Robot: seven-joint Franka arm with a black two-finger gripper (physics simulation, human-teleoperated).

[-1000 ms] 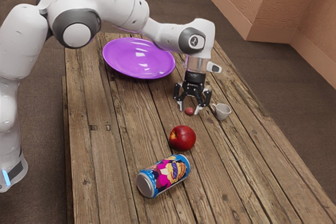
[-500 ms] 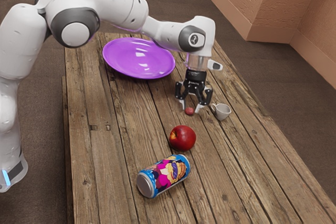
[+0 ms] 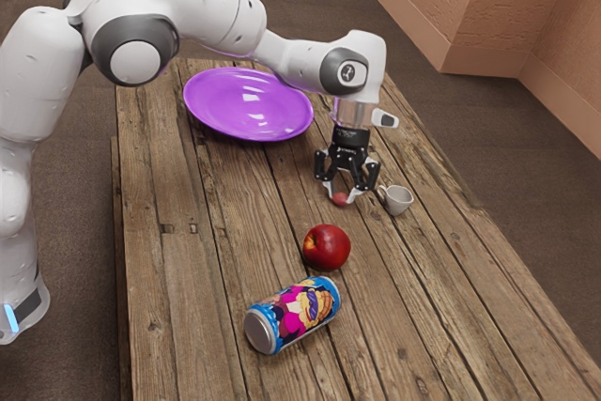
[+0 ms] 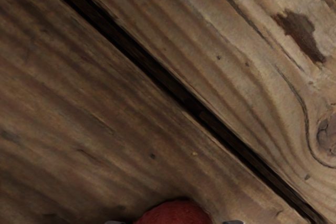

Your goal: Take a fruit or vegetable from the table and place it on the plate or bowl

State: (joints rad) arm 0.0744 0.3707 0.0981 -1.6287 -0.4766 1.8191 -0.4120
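One claw (image 3: 344, 198) low over bench (image 3: 202, 265) | released, straddling small red fruit (image 3: 337, 199) | purple plate (image 3: 246, 105) well apart | apple (image 3: 326, 246) near

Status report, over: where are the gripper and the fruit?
Gripper low over the small round red fruit, which lies on the wooden table. Shallow purple plate apart, toward the arm's base. Small grey cup close beside the gripper.

Pretty much all weathered brown wooden plank tabletop (image 4: 94, 129) here, with a dark gap between boards (image 4: 173, 90) cutting diagonally across. One plank has a round knot (image 4: 325, 135) and a dark brown stain (image 4: 302, 30). A small dark-red rounded fruit (image 4: 173, 212) sits right under the hand, on the plank across the gap from the knot.
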